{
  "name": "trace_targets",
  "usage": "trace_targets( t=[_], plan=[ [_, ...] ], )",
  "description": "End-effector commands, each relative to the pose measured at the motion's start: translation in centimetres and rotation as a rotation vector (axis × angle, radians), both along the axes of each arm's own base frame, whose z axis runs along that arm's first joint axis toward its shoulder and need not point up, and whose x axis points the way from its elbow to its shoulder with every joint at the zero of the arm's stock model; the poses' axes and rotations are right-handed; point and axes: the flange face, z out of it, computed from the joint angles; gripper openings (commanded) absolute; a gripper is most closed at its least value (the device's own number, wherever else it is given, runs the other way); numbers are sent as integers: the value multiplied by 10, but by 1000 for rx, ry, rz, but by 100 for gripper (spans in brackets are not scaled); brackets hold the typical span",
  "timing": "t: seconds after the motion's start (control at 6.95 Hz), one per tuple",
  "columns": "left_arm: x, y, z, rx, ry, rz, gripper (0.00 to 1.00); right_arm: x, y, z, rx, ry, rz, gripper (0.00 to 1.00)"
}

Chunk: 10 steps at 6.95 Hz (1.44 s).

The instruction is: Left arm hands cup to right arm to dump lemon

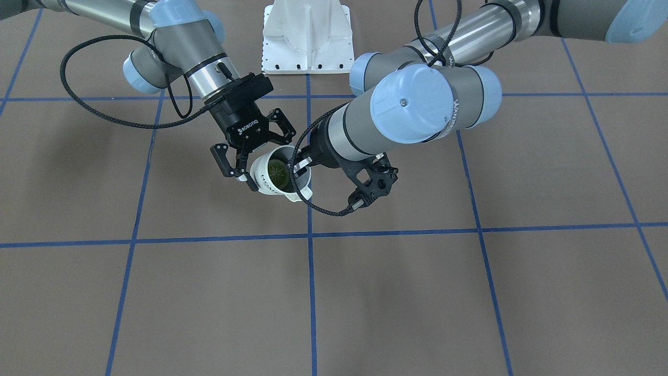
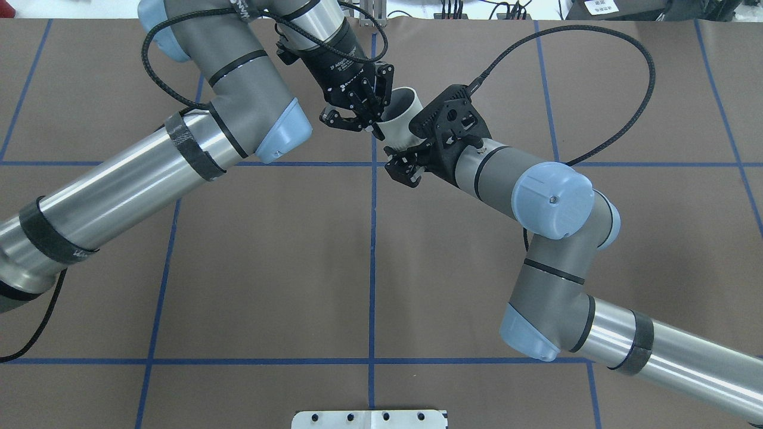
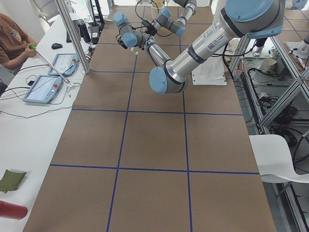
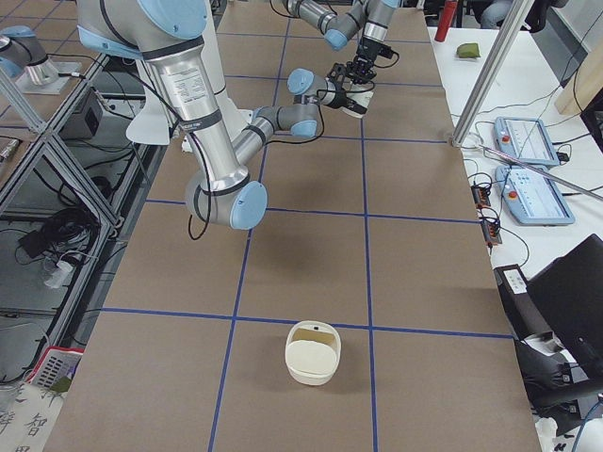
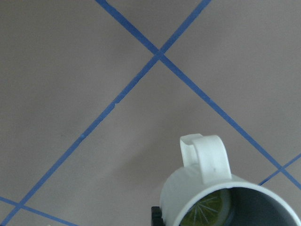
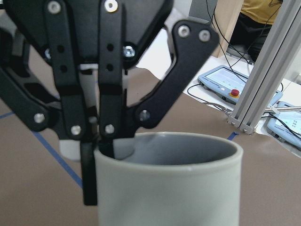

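Mid hand-over, just above centre in the front view, seemingly off the table. Holding the cup by its rim with the left gripper — jaws clamped on the wall, one finger outside, the other dipping inside. Straddling the cup's body with the right gripper, jaws wide apart and not yet closed; cannot tell whether either pad touches. Carrying the lemon flat on the bottom inside, with the mouth tipped toward the front camera and the handle at the lower right.

Likely trouble from here:
- Letting go with the left before the right has closed would drop the cup and spill the lemon early.
- Closing off-centre would shove the cup against a thin rim pinch and could twist it loose, with a smooth wall probably giving little grip.
- Closing too high risks catching the left's outer finger; too far round, the handle.
- Tipping further during the swap could slide the lemon out before the dump.
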Motion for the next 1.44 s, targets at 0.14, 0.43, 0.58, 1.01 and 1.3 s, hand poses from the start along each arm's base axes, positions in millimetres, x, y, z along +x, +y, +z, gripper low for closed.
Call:
trace_targets(
  t=[0.14,0.43,0.58,1.01,1.3],
  plan=[
    [-3,4,-3,11,12,3,0,-3,0,1,-60,-20,4,33],
    [-15,18,3,122,93,10,100,-4,3,0,-110,-49,7,0],
    [-17,19,3,123,97,12,100,-2,2,0,-109,-48,8,0],
    [-47,-4,4,120,88,-41,100,9,5,9,-111,-44,13,0],
    [-88,-36,25,110,61,-123,100,43,8,34,-113,-20,39,0]
  ],
)
